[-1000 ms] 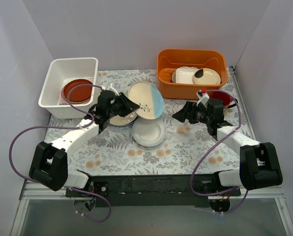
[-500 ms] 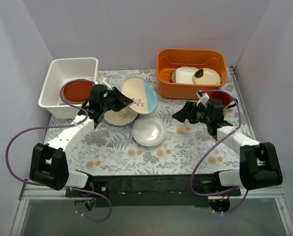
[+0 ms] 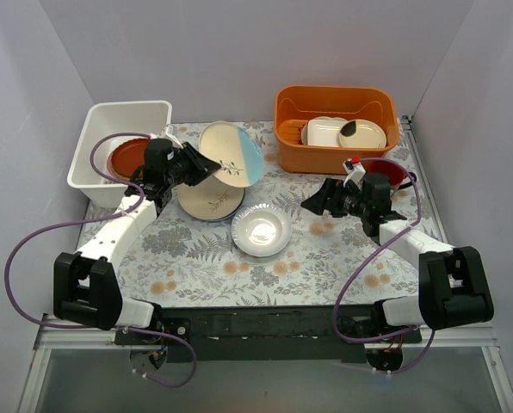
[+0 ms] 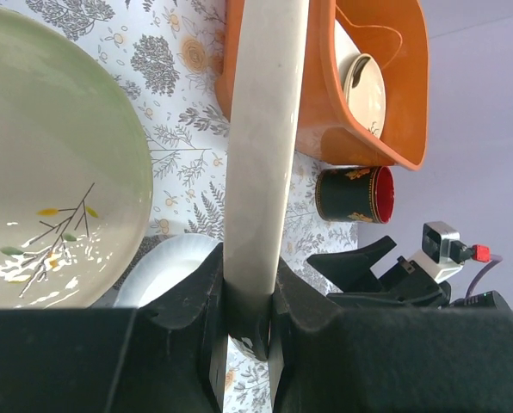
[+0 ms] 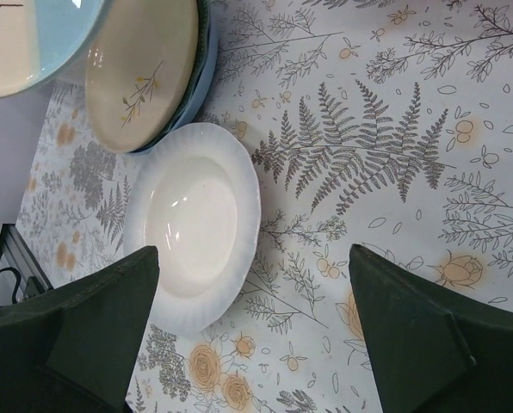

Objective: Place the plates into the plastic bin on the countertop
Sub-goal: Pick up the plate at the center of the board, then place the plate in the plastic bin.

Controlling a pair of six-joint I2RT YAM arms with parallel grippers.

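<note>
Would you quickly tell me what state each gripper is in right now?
Left gripper: closed on the rim of the cream-and-teal plate.
Right gripper: open, holding nothing.

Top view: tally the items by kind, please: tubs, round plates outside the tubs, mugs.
Rectangular plastic tubs: 2 (white plastic bin, orange tub)
Round plates outside them: 4 showing (cream-and-teal held plate, cream leaf-sprig plate, blue plate under it, white scalloped plate)
Mugs: 1 (red-lined dark mug)
Total: 7
</note>
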